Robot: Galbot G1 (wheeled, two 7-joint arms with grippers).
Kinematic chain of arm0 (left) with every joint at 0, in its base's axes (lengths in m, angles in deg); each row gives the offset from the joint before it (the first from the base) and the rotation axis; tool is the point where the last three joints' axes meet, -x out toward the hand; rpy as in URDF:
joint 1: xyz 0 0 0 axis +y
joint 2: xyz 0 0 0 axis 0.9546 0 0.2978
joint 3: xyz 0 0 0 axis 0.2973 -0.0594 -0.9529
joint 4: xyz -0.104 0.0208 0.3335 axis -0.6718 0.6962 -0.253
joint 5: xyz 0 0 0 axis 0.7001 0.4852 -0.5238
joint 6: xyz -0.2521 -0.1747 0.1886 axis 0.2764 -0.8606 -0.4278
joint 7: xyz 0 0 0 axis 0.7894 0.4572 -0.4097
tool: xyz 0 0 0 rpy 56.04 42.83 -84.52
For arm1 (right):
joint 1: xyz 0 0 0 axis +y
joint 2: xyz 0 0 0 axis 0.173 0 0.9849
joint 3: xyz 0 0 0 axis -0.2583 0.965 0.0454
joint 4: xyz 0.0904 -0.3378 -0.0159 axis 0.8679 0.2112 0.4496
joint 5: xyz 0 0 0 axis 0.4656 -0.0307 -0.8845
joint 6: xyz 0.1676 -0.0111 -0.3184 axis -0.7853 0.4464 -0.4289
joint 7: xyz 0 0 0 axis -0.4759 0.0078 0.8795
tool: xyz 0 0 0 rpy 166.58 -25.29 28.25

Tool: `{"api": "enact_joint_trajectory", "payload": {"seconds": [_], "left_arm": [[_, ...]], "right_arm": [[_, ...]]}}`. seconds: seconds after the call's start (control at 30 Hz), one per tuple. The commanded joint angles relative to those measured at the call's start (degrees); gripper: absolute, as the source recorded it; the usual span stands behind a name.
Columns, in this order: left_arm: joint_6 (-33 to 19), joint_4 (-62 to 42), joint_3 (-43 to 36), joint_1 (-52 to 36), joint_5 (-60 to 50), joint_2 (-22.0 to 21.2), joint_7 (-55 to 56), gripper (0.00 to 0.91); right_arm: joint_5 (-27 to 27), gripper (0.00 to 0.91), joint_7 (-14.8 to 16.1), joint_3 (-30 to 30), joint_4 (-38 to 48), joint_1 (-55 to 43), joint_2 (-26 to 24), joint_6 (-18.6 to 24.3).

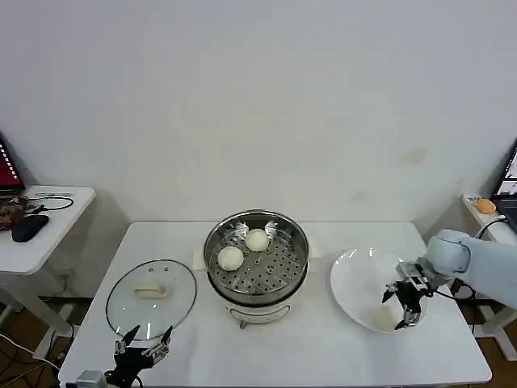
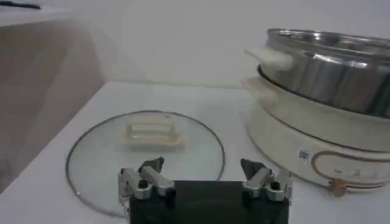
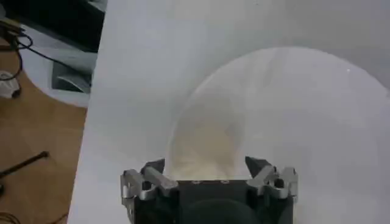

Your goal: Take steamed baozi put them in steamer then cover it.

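The left end effector point(image 1: 144, 349) hangs with fingers spread at the near edge of the bench point(image 1: 323, 356), just short of the cover point(image 1: 151, 293), which lies flat to the left of the steamer point(image 1: 257, 263). Two steamed baozi point(image 1: 230, 258) sit on the perforated tray inside the steamer (pot uncovered). The right end effector point(image 1: 406, 311), fingers apart, is lowered over a third bun point(image 3: 204, 146) on the white plate point(image 1: 355, 283).

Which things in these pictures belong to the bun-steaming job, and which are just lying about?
Belonging to the job:
- round off-white dough buns in the tray, one on the plate
- shiny steel steamer pot
- clear glass lid
- flat white plate
- right gripper over the plate

Lying about:
- black mouse and cables on the side table
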Motion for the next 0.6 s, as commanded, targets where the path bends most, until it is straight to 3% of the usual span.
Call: {"api": "enact_joint_trajectory", "payload": {"seconds": [0.03, 0.17, 0.23, 0.4, 0.6], "left_arm": [[0.0, 0.1, 0.0, 0.0, 0.0, 0.0, -0.1, 0.907], [0.0, 0.2, 0.0, 0.0, -0.1, -0.1, 0.0, 0.907], [0.0, 0.2, 0.0, 0.1, 0.0, -0.2, 0.0, 0.907], [0.0, 0.3, -0.1, 0.4, -0.1, -0.3, 0.0, 0.907], [0.0, 0.4, -0.1, 0.4, -0.2, -0.2, 0.0, 0.907]], "right_arm": [[0.4, 0.625, 0.5, -1.7, 0.5, 1.7, -0.2, -0.5], [1.6, 0.605, 0.4, -2.3, 0.8, 2.2, -0.3, -0.9], [1.7, 0.544, 0.5, -2.4, 0.8, 2.2, -0.3, -0.9], [2.9, 0.564, 0.1, -2.7, -0.1, 1.1, -1.0, -0.7], [4.2, 0.564, 0.7, 2.1, -2.7, -6.3, -1.7, -0.2]]}}
